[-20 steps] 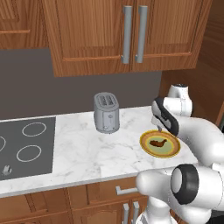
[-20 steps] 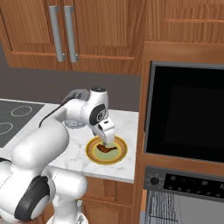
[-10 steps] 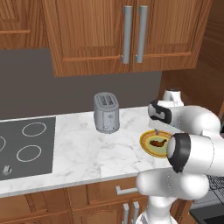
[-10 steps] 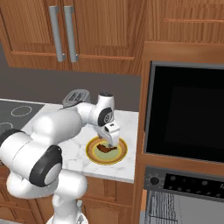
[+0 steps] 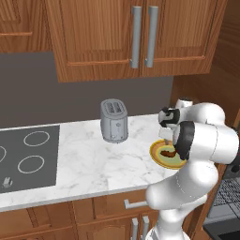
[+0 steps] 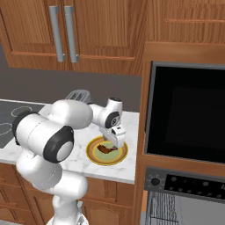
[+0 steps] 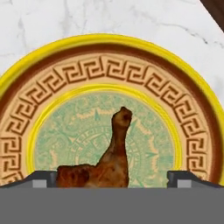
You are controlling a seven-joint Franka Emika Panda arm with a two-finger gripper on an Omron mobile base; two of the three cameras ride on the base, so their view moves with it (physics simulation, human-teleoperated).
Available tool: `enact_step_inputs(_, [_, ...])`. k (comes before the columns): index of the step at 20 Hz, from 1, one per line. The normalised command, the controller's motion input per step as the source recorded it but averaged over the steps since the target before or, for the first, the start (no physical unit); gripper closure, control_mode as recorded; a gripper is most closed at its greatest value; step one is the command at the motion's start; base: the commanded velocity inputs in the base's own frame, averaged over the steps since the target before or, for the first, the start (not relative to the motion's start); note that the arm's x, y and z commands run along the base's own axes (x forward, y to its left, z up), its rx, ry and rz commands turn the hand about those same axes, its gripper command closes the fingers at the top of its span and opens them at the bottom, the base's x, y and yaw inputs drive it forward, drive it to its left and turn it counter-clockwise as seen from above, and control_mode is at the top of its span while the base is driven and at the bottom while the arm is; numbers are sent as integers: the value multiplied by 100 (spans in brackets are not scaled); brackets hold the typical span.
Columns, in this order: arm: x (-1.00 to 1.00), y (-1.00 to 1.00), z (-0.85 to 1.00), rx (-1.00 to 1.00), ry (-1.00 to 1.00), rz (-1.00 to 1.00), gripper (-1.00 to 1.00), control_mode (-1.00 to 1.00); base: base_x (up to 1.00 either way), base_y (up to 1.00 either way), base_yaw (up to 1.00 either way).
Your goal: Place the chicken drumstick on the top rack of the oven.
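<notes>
Chicken drumstick [image 7: 107, 162], glossy brown, tapered, on round patterned yellow plate [image 7: 109, 48], jaws apart astride it

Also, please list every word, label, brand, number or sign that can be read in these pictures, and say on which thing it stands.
No readable text in any view.
The oven control panel bears small light marks beside its knob, too small to read.
The yellow plate carries a key-pattern border and a green ornament under the chicken drumstick, no letters.
The toaster and stovetop show no writing, only white rings and a small hand-shaped symbol on the stovetop.
</notes>
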Motion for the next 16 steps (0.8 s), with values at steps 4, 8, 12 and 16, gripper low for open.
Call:
enact_step_inputs(4, [0,4,-26,1,0,0,-100,-100,0,0,0])
enact_step_inputs(8, [0,3,-28,0,0,0,-100,-100,0,0,0])
enact_step_inputs(12, [0,3,-31,0,0,-1,-100,-100,0,0,0])
enact_step_inputs(16, [0,1,-32,0,0,-1,-100,-100,0,0,0])
